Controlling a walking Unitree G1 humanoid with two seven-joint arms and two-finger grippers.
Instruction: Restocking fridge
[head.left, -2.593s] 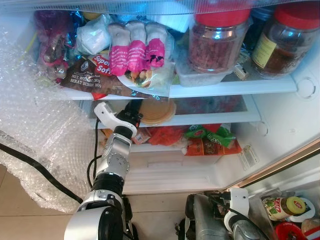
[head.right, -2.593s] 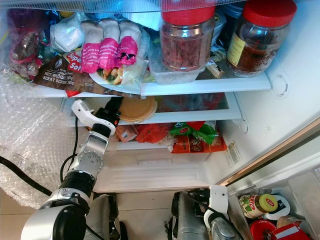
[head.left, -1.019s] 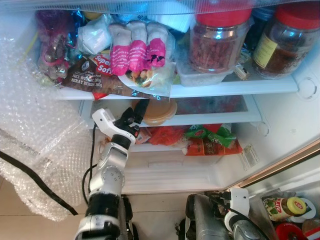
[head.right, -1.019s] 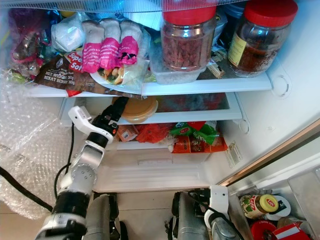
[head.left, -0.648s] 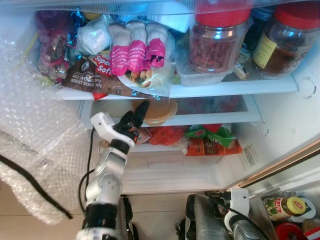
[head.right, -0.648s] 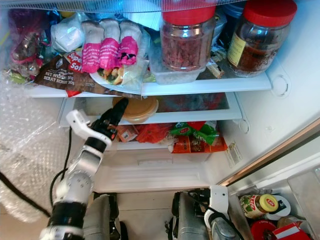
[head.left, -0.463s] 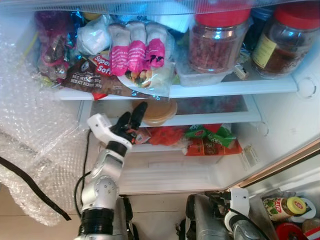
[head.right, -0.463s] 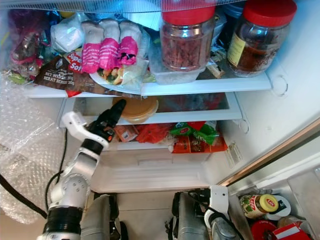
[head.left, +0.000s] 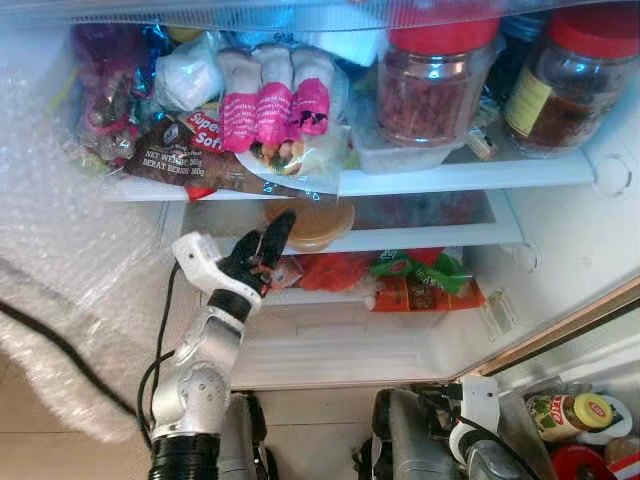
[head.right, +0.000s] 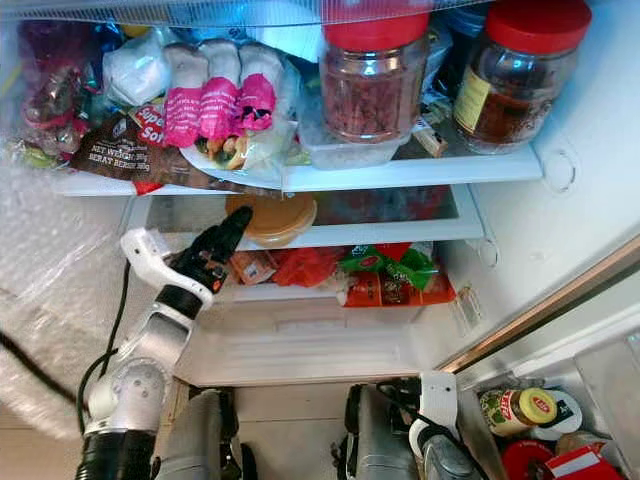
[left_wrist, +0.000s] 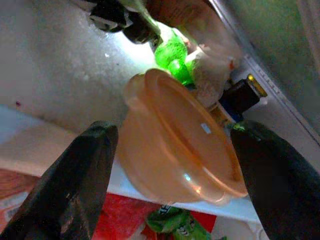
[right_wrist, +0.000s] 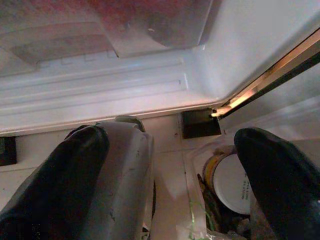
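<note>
The left gripper (head.left: 272, 238) has drawn back from the orange lidded tub (left_wrist: 175, 145), fingers spread and holding nothing, tips just short of the tub at the front edge of the fridge's middle shelf (head.left: 430, 236). On the upper shelf's left end, a brown packet (head.left: 190, 160) reads "Super Soft" and "NET WEIGHT". The right gripper (right_wrist: 170, 175) hangs splayed by the fridge's bottom edge.
</note>
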